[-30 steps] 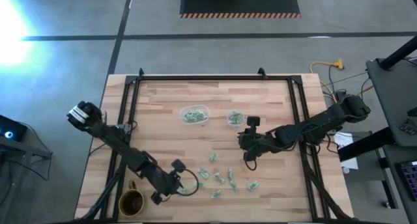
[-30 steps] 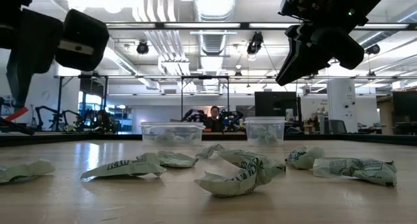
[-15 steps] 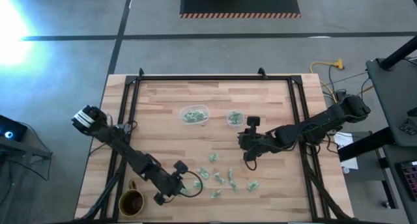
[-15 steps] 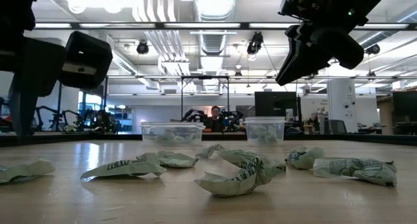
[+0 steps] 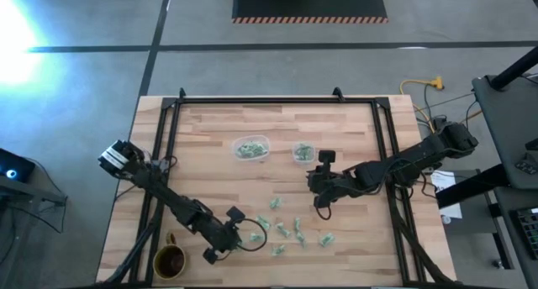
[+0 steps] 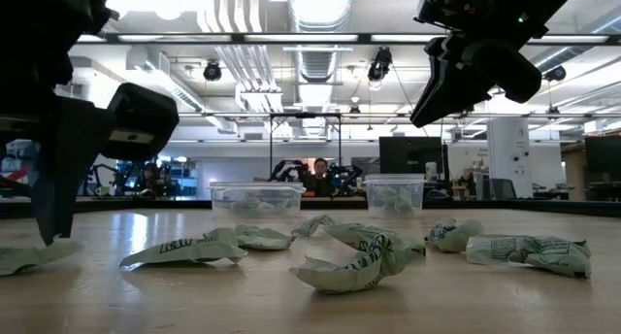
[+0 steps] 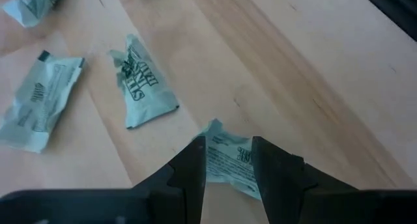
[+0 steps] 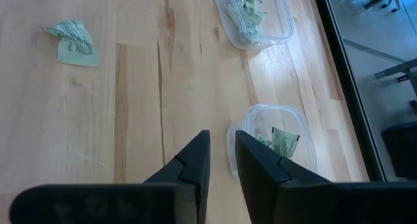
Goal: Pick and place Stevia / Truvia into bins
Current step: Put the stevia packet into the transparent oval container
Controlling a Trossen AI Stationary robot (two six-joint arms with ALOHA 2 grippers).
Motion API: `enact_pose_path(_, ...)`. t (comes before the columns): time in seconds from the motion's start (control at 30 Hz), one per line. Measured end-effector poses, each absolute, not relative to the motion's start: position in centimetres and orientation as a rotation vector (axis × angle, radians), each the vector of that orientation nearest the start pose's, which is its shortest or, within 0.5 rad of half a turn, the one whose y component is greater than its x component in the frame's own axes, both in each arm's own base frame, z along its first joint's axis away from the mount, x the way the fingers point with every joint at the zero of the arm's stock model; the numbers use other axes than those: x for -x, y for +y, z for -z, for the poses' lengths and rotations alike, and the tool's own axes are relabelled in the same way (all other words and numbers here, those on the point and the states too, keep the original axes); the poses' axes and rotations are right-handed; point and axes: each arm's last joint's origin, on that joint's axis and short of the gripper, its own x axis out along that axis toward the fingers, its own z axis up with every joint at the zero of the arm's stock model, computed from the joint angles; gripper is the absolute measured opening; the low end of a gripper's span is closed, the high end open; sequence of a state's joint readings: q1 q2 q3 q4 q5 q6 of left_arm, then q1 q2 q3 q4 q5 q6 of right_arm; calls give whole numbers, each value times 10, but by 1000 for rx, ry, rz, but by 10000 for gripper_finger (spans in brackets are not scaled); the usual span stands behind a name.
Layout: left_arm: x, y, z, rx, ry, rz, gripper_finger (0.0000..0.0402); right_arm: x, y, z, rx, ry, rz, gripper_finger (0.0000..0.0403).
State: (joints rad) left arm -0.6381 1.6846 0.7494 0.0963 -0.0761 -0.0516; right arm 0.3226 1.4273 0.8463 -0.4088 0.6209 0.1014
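Open workshop hall around a wooden table

The butcher-block table point(image 5: 252, 180) with its black metal frame point(image 5: 269, 99) stands on a grey concrete floor point(image 5: 92, 79) crossed by dark lines, with a black mat edged in hazard stripes point(image 5: 308, 5) farther back and a bright glare at one corner of the floor. A yellow cable point(image 5: 419, 86) lies on the floor just off the table's corner, near a dark stand beside the table. Level across the tabletop, the hall shows a white ceiling with ducts point(image 6: 315, 18), pipes and hanging spotlights point(image 6: 379, 64). A person point(image 6: 319, 175) sits far back among desks, monitors point(image 6: 406, 155) and a white pillar point(image 6: 506, 145).
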Motion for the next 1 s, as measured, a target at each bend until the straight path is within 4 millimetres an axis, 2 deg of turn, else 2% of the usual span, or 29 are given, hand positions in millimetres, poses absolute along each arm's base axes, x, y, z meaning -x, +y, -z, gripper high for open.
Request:
enact_pose_path(0.4, -252, -177, -129, -192, 841, 506, 103, -262, 70, -204, 354, 866, 318, 61)
enact_pose_path(0.5, -252, -177, -129, -198, 840, 512, 84, -262, 70, -204, 354, 866, 319, 63)
enact_pose_path(0.73, -253, -175, -130, -239, 831, 526, 7, -262, 70, -204, 354, 866, 318, 59)
enact_pose_path(1.0, -253, -173, -136, -315, 791, 501, 2, -262, 70, -204, 354, 865, 319, 63)
